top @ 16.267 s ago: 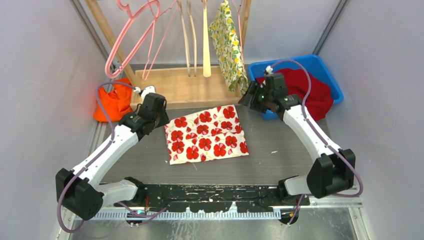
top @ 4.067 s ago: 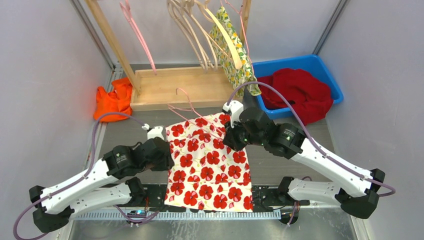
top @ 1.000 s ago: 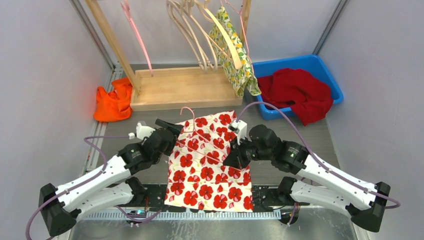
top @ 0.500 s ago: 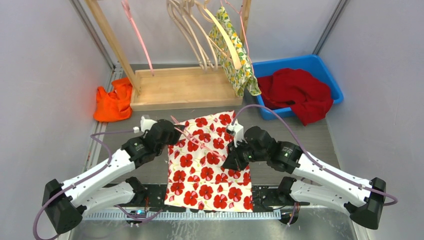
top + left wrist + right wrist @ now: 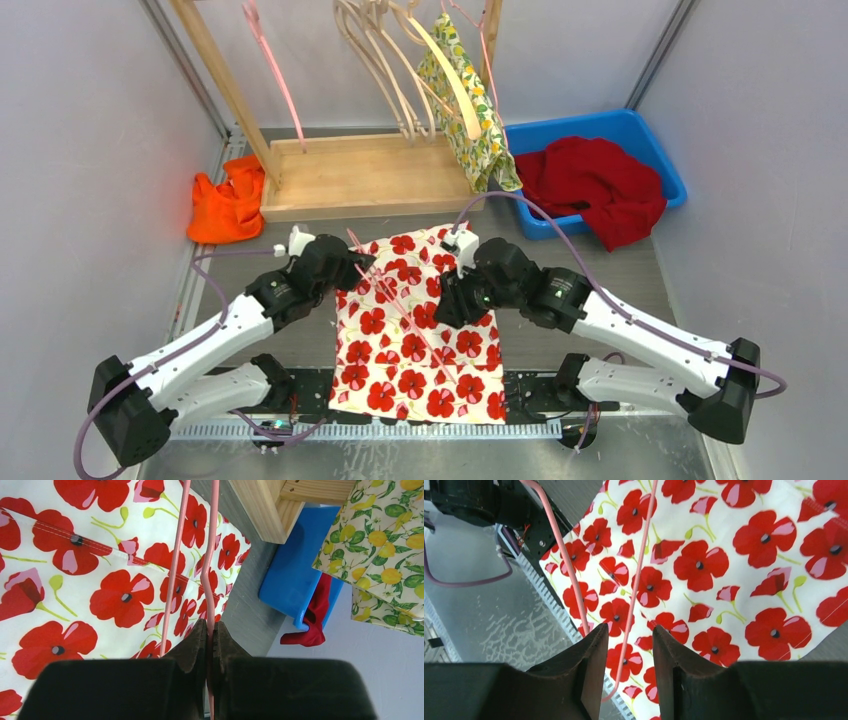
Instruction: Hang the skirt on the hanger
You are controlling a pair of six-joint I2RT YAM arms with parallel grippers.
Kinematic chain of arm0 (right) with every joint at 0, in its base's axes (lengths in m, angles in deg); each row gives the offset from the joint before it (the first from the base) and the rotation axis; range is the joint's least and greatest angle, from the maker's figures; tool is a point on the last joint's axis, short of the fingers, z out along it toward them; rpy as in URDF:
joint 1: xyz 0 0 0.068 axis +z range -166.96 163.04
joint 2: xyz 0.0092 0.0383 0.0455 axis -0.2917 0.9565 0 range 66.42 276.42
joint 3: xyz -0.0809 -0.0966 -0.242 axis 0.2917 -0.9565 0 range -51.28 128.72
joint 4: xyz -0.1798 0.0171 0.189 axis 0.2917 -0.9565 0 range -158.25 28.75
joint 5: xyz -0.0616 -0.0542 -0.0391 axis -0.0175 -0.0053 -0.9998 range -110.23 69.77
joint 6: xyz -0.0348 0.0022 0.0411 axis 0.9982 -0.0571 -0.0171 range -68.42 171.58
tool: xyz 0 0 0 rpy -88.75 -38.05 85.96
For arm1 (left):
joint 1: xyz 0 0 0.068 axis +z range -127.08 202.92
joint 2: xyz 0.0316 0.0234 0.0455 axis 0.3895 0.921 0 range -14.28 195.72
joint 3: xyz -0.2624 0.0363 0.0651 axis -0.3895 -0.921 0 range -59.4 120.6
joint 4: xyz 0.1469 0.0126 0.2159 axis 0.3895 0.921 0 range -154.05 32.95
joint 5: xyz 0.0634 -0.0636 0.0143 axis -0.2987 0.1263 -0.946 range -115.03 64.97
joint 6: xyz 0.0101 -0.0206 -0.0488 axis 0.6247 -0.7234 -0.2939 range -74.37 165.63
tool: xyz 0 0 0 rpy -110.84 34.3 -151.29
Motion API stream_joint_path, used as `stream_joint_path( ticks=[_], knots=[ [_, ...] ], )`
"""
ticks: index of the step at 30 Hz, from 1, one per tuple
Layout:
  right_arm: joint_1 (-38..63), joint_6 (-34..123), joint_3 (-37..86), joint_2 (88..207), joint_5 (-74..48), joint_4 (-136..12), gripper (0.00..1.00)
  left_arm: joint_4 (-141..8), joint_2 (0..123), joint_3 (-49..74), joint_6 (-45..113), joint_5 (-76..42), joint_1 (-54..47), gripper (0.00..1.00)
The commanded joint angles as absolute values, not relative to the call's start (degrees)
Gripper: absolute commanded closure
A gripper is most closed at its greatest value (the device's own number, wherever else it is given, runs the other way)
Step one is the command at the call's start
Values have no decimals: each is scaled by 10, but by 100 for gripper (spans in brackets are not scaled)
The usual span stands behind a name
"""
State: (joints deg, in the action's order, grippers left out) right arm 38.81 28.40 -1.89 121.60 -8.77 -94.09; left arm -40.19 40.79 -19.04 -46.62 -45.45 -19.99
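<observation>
The skirt (image 5: 415, 345), white with red poppies, lies flat on the table and hangs over the near edge. A pink wire hanger (image 5: 385, 287) lies slanted across it. My left gripper (image 5: 358, 263) is at the skirt's far left corner, shut on the hanger wire (image 5: 212, 555) over the skirt (image 5: 100, 580). My right gripper (image 5: 447, 303) is open above the skirt's middle. In the right wrist view its jaws (image 5: 629, 640) stand apart over the skirt (image 5: 724, 570), with one hanger wire (image 5: 639, 580) running below the gap.
A wooden rack (image 5: 370, 178) stands at the back with wooden hangers, a pink hanger (image 5: 275, 85) and a lemon-print garment (image 5: 465, 100). A blue bin (image 5: 645, 130) holding red cloth (image 5: 595, 185) is at the back right. An orange cloth (image 5: 228, 205) lies at the left.
The left gripper turned the hanger so that it now lies diagonally across the skirt. The right gripper moved over the skirt's middle, still open.
</observation>
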Motion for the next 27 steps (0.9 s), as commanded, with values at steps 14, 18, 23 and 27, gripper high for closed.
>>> stream_joint_path(
  ticks=[14, 18, 23, 27],
  knots=[
    [589, 325, 81, 1327, -372, -797, 60, -412, 417, -165, -457, -441, -191, 100],
    [599, 338, 83, 1354, -475, -758, 60, -404, 415, -163, -454, -440, -189, 100],
    [599, 363, 81, 1366, -516, -714, 59, -395, 397, -172, -454, -441, -184, 100],
    [599, 383, 92, 1380, -503, -702, 60, -389, 395, -172, -446, -437, -181, 100]
  ],
)
